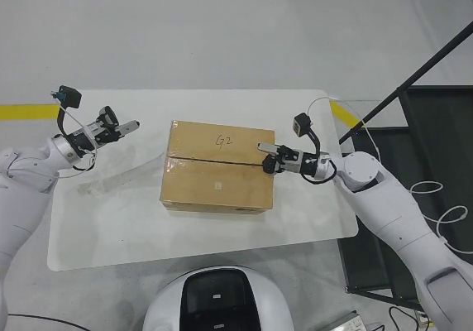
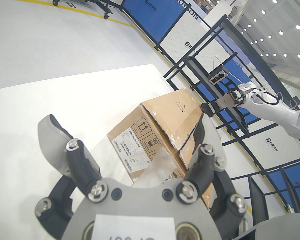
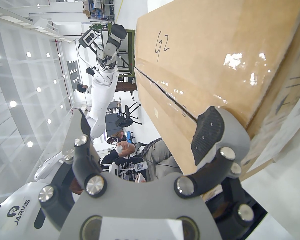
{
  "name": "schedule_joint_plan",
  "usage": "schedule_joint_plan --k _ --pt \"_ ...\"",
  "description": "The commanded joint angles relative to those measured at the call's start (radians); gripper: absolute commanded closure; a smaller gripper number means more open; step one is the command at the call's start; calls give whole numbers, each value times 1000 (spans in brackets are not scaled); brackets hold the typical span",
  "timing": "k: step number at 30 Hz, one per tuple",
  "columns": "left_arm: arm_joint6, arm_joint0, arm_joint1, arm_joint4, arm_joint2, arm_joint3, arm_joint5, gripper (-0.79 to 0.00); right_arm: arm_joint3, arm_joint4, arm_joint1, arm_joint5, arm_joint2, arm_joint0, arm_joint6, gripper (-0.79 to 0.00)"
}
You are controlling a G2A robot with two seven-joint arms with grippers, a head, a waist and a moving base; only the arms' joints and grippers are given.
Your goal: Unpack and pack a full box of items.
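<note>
Box point(image 1: 217, 165) sits mid-table point(image 1: 96, 223), flaps shut, glossy tape along the centre seam, label on the end facing the L gripper point(image 1: 131, 127). L gripper hangs over bare table, well apart from the box's left end, jaws spread wide w/ nothing btwn them. R gripper point(image 1: 268, 157) is at the box's right edge, level w/ the seam's end, jaws also wide. One pad point(image 3: 207, 131) lies just beside the seam at the top edge. Whether it touches the cardboard: can't tell.
</note>
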Motion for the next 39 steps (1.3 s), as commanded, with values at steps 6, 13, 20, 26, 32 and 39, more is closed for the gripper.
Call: schedule_joint_plan --k 6,13,20,26,32,39 --pt "-25 54 5 -66 -17 -47 -20 -785 12 -17 -9 8 7 15 14 -785" --pt "19 200 32 -65 -86 -195 134 -785 7 -24 -12 12 18 13 16 -785" --pt "91 412 58 -128 -174 -395 348 -785 7 -24 -12 12 18 13 16 -785" --pt "156 480 51 -182 -199 -448 453 -785 7 -24 -12 12 18 13 16 -785" --pt "156 480 51 -182 -199 -448 453 -785 7 -24 -12 12 18 13 16 -785" --pt "156 480 51 -182 -199 -448 453 -785 7 -24 -12 12 18 13 16 -785"
